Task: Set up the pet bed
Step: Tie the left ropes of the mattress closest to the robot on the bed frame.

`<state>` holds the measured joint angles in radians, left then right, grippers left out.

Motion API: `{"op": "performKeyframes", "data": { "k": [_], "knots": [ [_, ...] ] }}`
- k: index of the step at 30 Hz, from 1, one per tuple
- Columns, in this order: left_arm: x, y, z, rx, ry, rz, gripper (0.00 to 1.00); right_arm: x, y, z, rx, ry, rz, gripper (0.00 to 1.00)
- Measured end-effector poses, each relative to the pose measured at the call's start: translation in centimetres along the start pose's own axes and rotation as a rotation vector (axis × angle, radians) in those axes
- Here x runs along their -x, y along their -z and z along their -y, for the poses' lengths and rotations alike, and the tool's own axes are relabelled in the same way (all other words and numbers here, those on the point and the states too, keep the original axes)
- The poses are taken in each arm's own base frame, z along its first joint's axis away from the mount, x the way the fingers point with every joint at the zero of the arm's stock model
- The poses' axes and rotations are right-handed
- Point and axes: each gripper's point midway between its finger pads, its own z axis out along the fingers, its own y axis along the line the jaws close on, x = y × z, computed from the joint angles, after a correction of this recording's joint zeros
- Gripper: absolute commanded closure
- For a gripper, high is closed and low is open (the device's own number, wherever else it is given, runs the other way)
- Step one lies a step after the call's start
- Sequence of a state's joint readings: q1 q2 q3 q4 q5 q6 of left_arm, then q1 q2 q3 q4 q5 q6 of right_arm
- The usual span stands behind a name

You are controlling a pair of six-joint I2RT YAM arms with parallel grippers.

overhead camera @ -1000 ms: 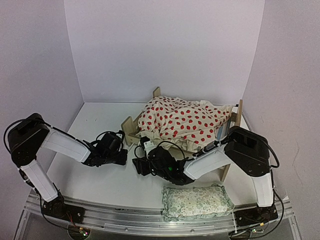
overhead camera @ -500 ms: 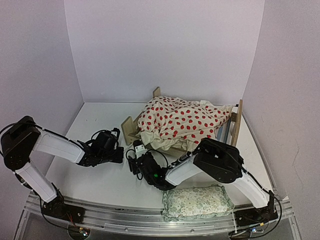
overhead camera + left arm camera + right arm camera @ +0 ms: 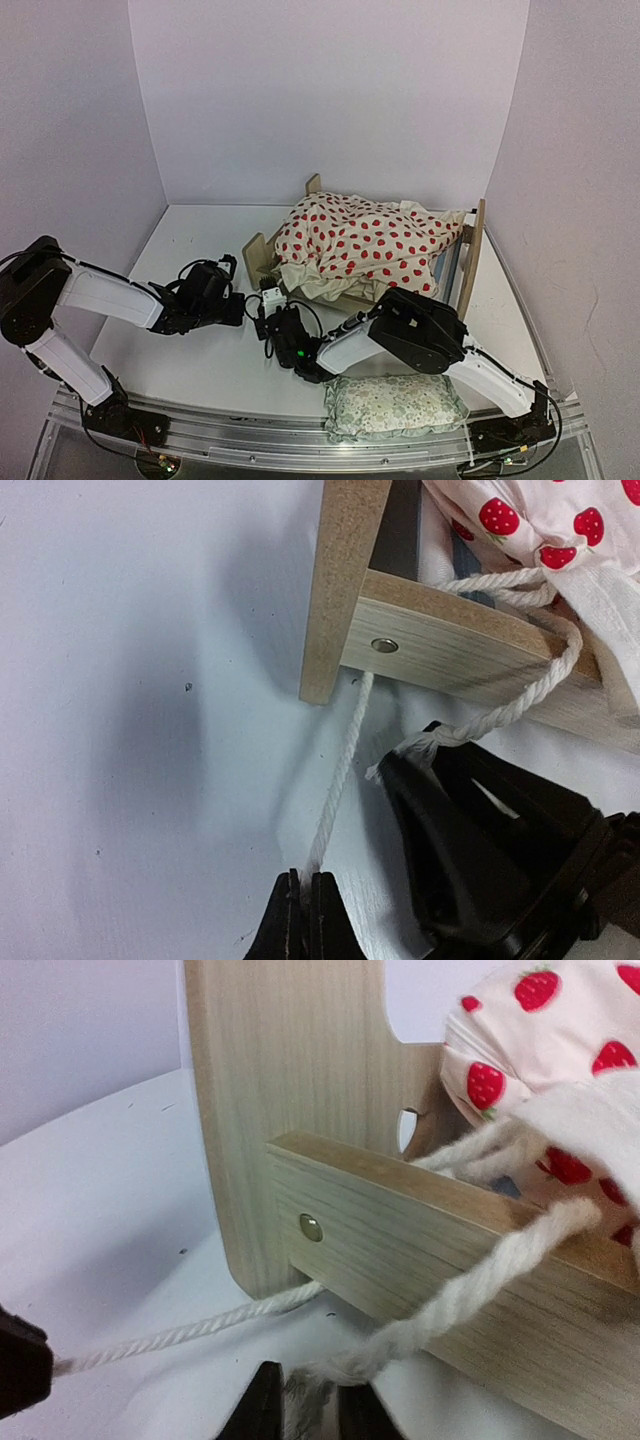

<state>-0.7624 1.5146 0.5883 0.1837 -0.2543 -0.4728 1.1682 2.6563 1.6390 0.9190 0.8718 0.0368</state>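
With the bed (image 3: pixel 300 1090) just ahead of both, I am clamping my left gripper (image 3: pixel 305 880) on its soft cord (image 3: pixel 340 770) and my right gripper (image 3: pixel 305 1398) on a frayed end (image 3: pixel 335 1365), judging that it is light and slides easily.

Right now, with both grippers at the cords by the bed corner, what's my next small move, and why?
Probably finish closing the right gripper on the frayed cord end: it lies between the fingers, but a firm pinch isn't clear. The left gripper clamps the other cord at the bed corner, so tying needs this end.
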Motion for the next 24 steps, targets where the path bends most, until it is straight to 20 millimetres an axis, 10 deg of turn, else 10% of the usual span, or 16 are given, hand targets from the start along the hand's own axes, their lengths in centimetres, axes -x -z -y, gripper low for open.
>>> {"op": "performKeyframes", "data": {
  "k": [11, 24],
  "knots": [
    [-0.6, 1.2, 0.9, -0.063, 0.02, -0.027, 1.0, -1.2, 4.1, 2.6, 0.054, 0.011, -0.068, 1.0],
    [-5.5, 5.1, 5.3, -0.198, -0.03, -0.114, 1.0, -0.1, 12.9, 0.8, 0.314, 0.025, -0.187, 1.0]
  ]
}}
